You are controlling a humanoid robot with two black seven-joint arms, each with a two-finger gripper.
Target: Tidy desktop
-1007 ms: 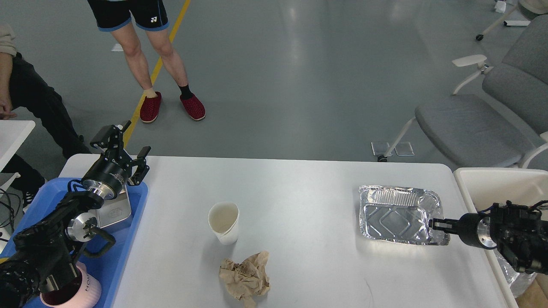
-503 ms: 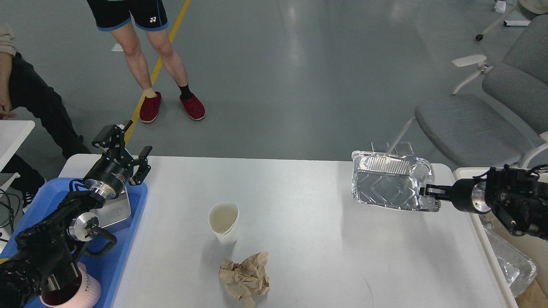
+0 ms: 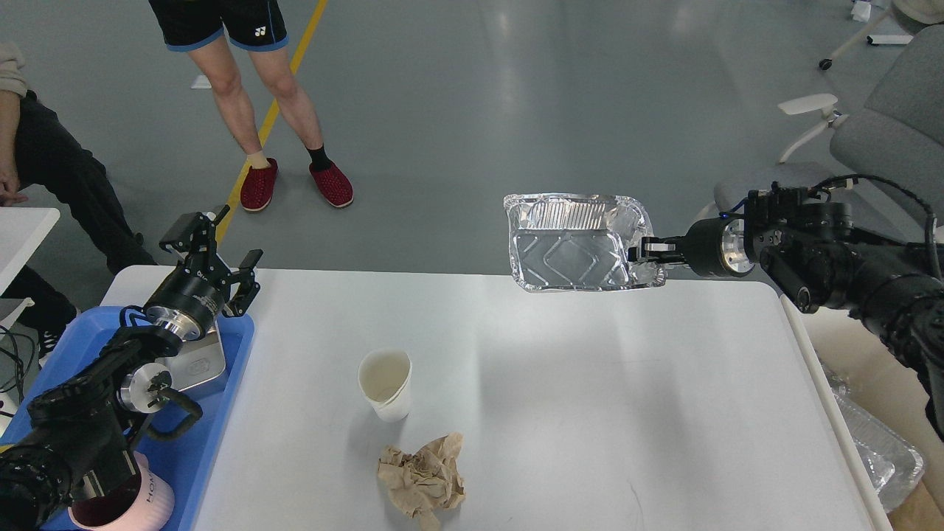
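Observation:
The white desktop (image 3: 560, 391) fills the lower middle of the head view. My right gripper (image 3: 643, 251) is shut on the right rim of a silver foil tray (image 3: 575, 243) and holds it tilted in the air above the desktop's far edge. A white paper cup (image 3: 386, 383) stands on the desktop left of centre. A crumpled brown paper (image 3: 422, 479) lies in front of the cup. My left gripper (image 3: 225, 262) is open and empty above the far end of a blue tray (image 3: 221, 398).
The blue tray at the left holds a metal box (image 3: 198, 365) and a pink cup (image 3: 140, 505). A cream bin (image 3: 863, 413) at the right holds foil trays (image 3: 877, 457). A grey chair (image 3: 885, 140) and two people stand beyond the desktop.
My right gripper has lifted the foil tray off the desktop and carried it up and to the left. My left arm has barely moved.

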